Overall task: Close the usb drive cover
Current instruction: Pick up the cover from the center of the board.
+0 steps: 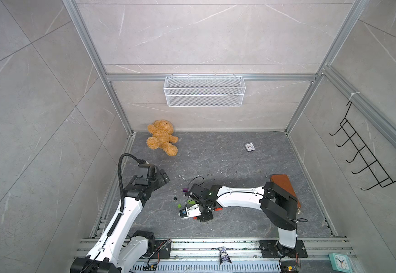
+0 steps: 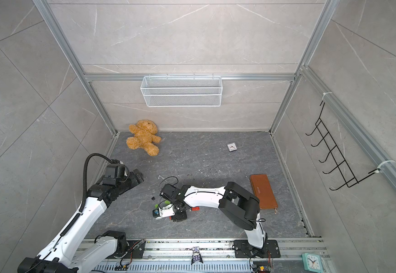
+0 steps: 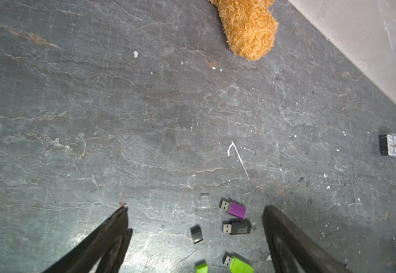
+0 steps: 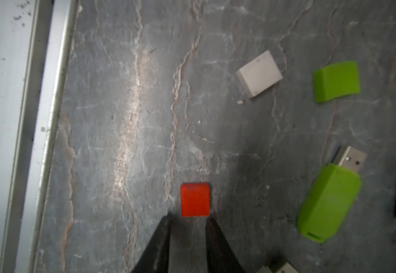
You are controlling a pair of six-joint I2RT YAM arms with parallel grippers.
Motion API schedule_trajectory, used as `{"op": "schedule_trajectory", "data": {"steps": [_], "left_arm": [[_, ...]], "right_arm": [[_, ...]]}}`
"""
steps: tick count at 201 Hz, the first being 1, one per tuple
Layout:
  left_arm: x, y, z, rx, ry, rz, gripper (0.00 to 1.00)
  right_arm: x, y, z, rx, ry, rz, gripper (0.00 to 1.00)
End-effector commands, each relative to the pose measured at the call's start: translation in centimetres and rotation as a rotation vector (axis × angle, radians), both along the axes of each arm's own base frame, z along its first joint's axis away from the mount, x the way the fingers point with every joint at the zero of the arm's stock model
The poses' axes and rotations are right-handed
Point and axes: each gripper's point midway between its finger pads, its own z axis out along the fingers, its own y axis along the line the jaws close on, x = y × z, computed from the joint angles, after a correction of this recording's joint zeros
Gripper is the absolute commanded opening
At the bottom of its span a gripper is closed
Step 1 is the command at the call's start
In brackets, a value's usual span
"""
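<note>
Our right jaws [image 4: 189,218] are pinched down to a narrow gap with nothing in them, tips just behind the red cap [image 4: 194,199] lying flat on the worktop [image 4: 112,99]. Looks like we're at the cap-pickup step, so next we'd straddle it and squeeze. Beyond the red cap sit a green drive [image 4: 329,201], white cap [image 4: 259,73] and green cap [image 4: 336,81]. Left jaws [image 3: 195,209] hang well away from the red cap, wide apart and empty.
</note>
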Motion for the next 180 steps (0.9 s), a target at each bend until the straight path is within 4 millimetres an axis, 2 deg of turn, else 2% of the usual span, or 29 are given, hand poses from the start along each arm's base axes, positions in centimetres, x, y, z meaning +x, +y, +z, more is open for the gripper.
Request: {"op": "schedule_trajectory", "data": {"steps": [1, 51, 123, 157, 180], "left_arm": [[0.5, -0.3, 1.4, -0.02, -0.027, -0.007, 0.91], [0.4, -0.3, 1.3, -0.021, -0.025, -0.009, 0.91], [0.2, -0.2, 1.3, -0.015, -0.025, -0.008, 0.91], [0.2, -0.2, 1.2, -0.013, -0.027, -0.009, 0.91], [0.1, -0.1, 1.1, -0.012, -0.025, -0.007, 0.91]], "right_arm": [[0.2, 0.7, 0.2, 0.018, -0.01, -0.011, 0.31], [-0.1, 1.2, 0.1, 0.027, 0.003, 0.011, 0.33], [-0.4, 1.0, -0.6, 0.001, 0.021, 0.028, 0.33], [-0.5, 0.9, -1.0, -0.013, 0.026, 0.033, 0.31], [-0.5, 0.8, -1.2, -0.023, 0.03, 0.033, 0.26]]}}
